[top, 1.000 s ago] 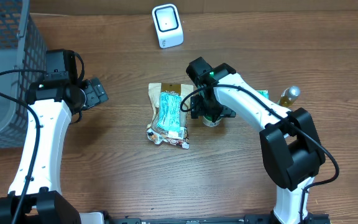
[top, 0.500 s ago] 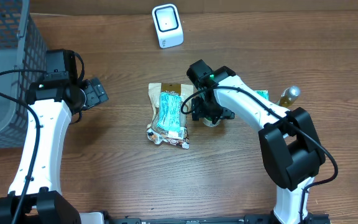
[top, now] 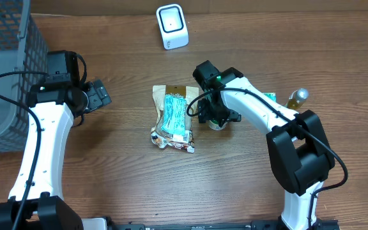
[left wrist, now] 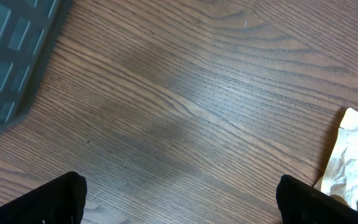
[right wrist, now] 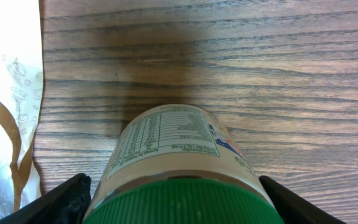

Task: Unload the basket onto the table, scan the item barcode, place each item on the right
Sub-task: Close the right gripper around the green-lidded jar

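Right gripper (right wrist: 176, 200) straddles the green-lidded jar (right wrist: 166, 143), perhaps touching, grip unclear; snack bag (right wrist: 5, 93) lies just left. Left gripper (left wrist: 179, 199) gapes wide.

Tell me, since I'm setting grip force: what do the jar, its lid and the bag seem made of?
Jar: probably plastic, under a smooth printed label. Lid: green plastic, matte by its dull surface. Bag: thin crinkled film or paper, creased with glossy patches.

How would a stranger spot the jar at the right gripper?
On the wooden table, look just right of the central snack bag. Straddled by the right gripper sits a jar; unlike the yellowish bottle further right, it has a green lid and pale printed label.
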